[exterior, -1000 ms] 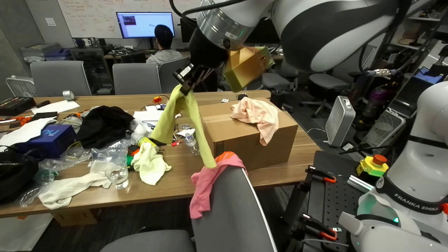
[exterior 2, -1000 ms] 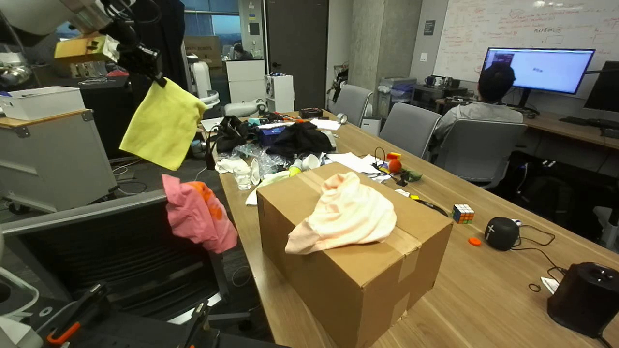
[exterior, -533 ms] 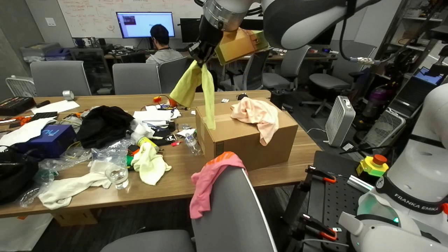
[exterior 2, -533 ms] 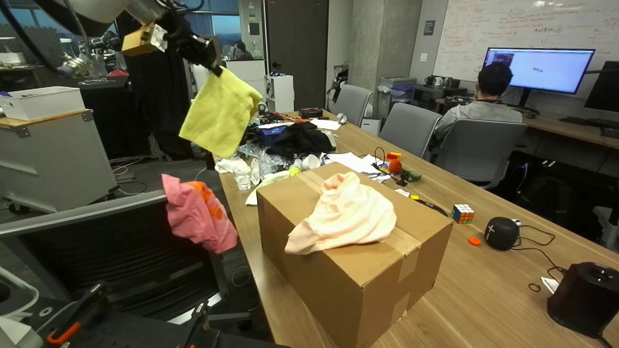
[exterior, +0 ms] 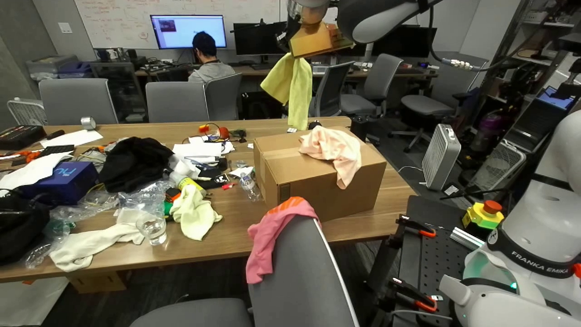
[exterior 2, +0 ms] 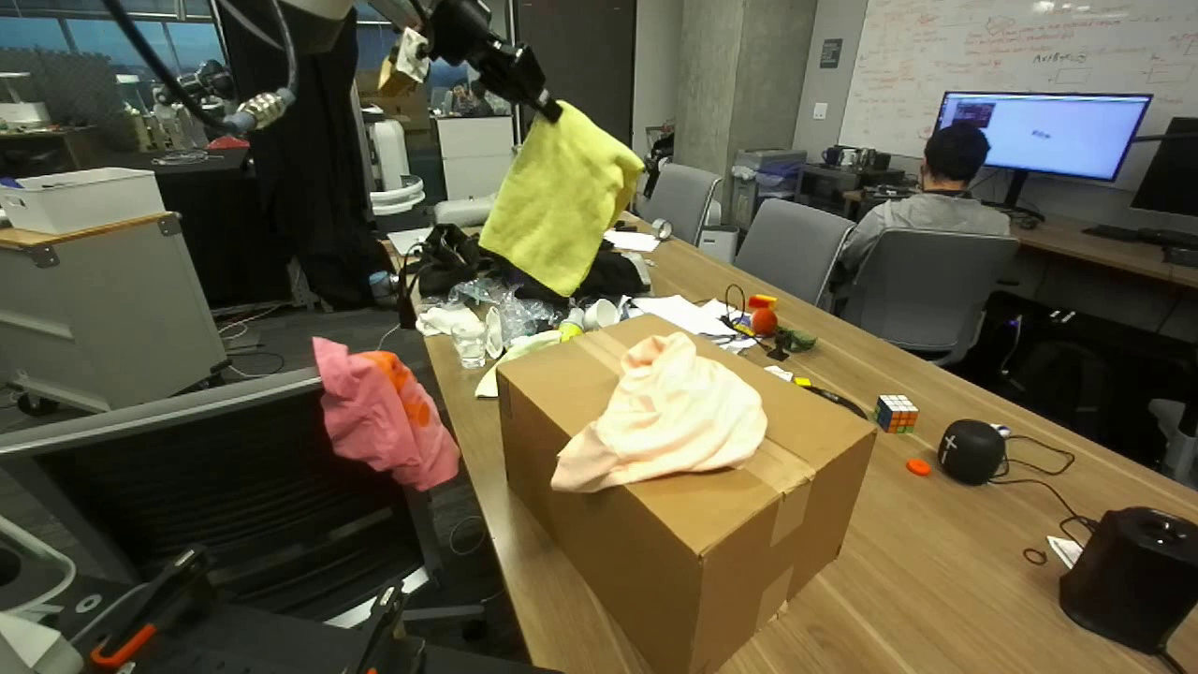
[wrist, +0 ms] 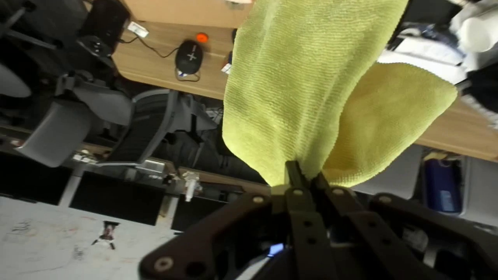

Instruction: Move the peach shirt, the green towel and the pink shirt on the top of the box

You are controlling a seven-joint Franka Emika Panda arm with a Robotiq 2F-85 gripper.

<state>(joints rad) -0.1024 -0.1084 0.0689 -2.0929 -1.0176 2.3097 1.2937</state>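
Note:
My gripper (wrist: 305,173) is shut on the green towel (wrist: 307,77), which hangs limp below the fingertips. In both exterior views the towel (exterior: 297,88) (exterior 2: 562,197) hangs in the air, apart from the box. The box (exterior: 313,200) (exterior 2: 590,524) stands closed on the table. The peach shirt (exterior: 336,150) (exterior 2: 679,412) lies crumpled on its top, one end hanging over the edge. The pink shirt (exterior: 265,240) (exterior 2: 384,412), with an orange patch, hangs over a chair back beside the table. In the wrist view part of the box (wrist: 186,9) shows at the top edge.
A grey office chair (exterior: 299,272) stands at the table's edge. Clutter on the table includes a black cloth (exterior: 136,163), a pale yellow-green cloth (exterior: 194,213), a glass (exterior: 152,229) and a bottle (exterior: 249,187). A speaker (exterior 2: 973,452) and puzzle cube (exterior 2: 896,414) stand beyond the box.
My gripper has carried the green towel from above the chair side across toward the table's far side, rightward in both exterior views and higher. The shirts and the box have not moved.

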